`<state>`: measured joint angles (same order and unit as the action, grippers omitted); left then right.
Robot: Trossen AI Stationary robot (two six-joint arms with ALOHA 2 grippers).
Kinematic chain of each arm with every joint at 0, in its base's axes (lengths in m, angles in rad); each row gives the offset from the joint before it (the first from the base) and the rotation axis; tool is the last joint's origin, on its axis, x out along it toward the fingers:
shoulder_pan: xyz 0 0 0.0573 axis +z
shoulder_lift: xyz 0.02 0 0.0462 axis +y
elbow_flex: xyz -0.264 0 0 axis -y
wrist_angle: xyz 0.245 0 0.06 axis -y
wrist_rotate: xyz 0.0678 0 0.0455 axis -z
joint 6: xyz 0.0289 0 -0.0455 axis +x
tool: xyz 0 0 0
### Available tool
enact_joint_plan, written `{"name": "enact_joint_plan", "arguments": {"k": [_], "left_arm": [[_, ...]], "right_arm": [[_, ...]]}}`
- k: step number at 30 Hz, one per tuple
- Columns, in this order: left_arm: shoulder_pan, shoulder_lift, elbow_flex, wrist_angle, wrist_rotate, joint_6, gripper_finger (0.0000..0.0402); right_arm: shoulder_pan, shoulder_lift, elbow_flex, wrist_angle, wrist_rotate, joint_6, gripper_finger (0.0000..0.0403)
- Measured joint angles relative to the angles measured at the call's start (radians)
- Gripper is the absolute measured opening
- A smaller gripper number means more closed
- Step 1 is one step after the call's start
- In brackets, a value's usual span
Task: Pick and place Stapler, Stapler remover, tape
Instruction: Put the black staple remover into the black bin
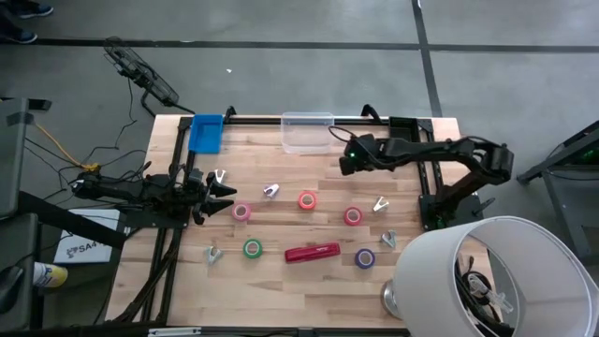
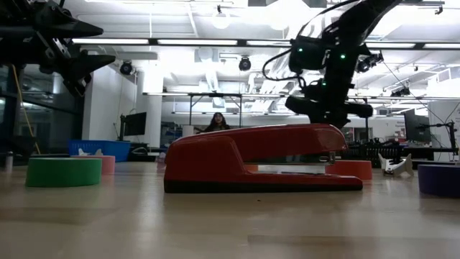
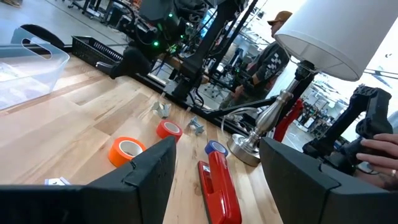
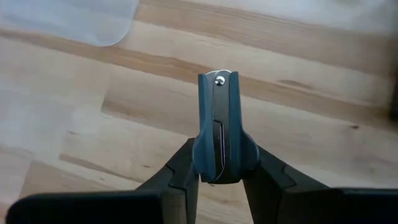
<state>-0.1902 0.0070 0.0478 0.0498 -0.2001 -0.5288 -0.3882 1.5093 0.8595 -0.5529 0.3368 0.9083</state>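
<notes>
The red stapler [image 1: 313, 253] lies flat on the near part of the table [image 2: 262, 158] [image 3: 219, 186]. Tape rolls lie flat around it: pink [image 1: 241, 212], red [image 1: 307, 199], another red [image 1: 353, 216], green [image 1: 252, 248] and purple [image 1: 365, 257]. My right gripper [image 1: 348, 154] hangs above the table just near the clear tub [image 1: 307, 131], shut on a blue-grey stapler remover [image 4: 217, 118]. My left gripper [image 1: 220, 195] stands open at the table's left side, beside the pink roll, touching nothing [image 3: 217, 162]. My right gripper [image 4: 219, 168] pinches the stapler remover between its two fingers [image 4: 180, 174] at the wider grip part [image 4: 217, 155]. The riveted end [image 4: 217, 78] sticks out past the fingertips. The fingers come from above, and the remover is lifted clear of the wood.
Silvery stapler removers lie loose on the table [image 1: 219, 176] [image 1: 271, 191] [image 1: 381, 204] [image 1: 388, 240] [image 1: 213, 254]. A blue bin [image 1: 206, 133] sits at the far left. A white-shaded lamp [image 1: 487, 276] stands at the near right corner. A person's hand [image 3: 379, 149] shows beyond the table.
</notes>
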Motion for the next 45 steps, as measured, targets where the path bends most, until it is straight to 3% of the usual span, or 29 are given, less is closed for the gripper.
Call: {"name": "enact_joint_plan", "arguments": {"k": [12, 21, 32, 45], "left_arm": [[0.000, 0.000, 0.000, 0.000, 0.000, 0.000, 0.0229], [0.000, 0.000, 0.000, 0.000, 0.000, 0.000, 0.0229], [0.000, 0.000, 0.000, 0.000, 0.001, 0.000, 0.0229], [0.000, 0.000, 0.000, 0.000, 0.001, 0.000, 0.0229]], "right_arm": [[-0.020, -0.157, -0.127, -0.002, 0.119, 0.239, 0.0085], [-0.083, -0.254, -0.137, -0.173, 0.227, 0.398, 0.0085], [-0.195, -0.261, -0.137, -0.297, 0.287, 0.526, 0.0085], [-0.332, -0.207, -0.137, -0.271, 0.304, 0.498, 0.0090]]}}
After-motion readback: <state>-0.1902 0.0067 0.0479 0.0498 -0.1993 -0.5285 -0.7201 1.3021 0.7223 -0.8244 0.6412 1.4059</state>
